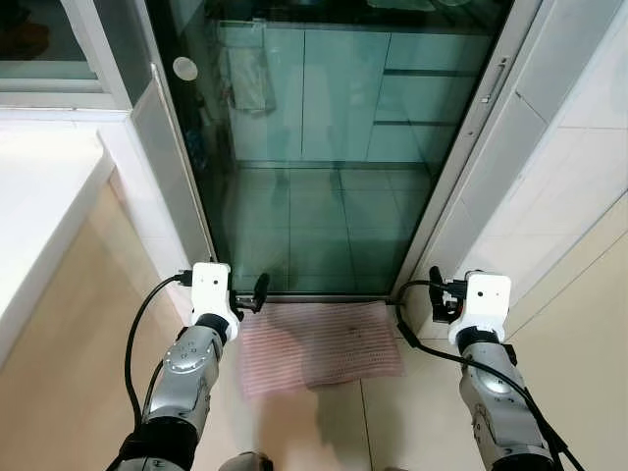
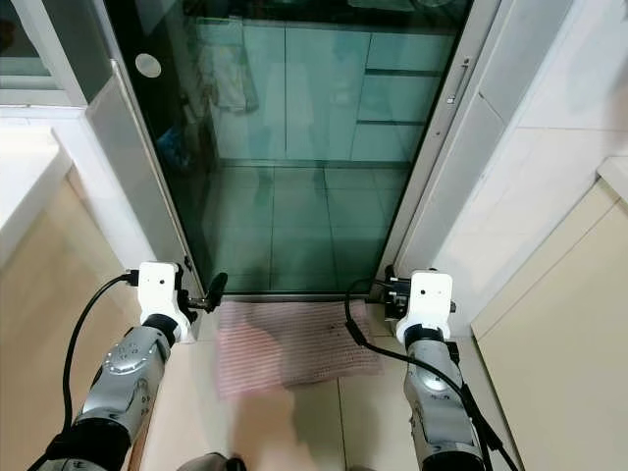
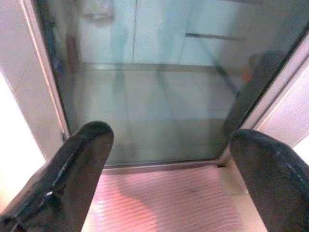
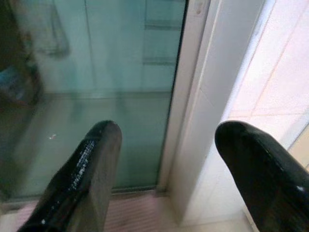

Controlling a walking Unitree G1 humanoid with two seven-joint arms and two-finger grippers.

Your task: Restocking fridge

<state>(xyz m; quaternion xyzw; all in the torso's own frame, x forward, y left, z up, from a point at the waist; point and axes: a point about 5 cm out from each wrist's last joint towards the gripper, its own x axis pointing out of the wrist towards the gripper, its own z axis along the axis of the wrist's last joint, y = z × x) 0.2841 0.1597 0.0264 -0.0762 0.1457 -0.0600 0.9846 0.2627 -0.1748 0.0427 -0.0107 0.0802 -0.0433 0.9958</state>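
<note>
Claws, left and right, both spread wide before a glass door, holding nothing.

A glass door stood straight ahead, with a mat lying on the floor just in front of its threshold. A counter ran along the left side, its near corner beside the door's left frame, and a tiled wall rose on the right beside the door's right frame. The left gripper hung over the mat's left edge, and the right gripper was off the mat's right edge, near the right frame.
</note>
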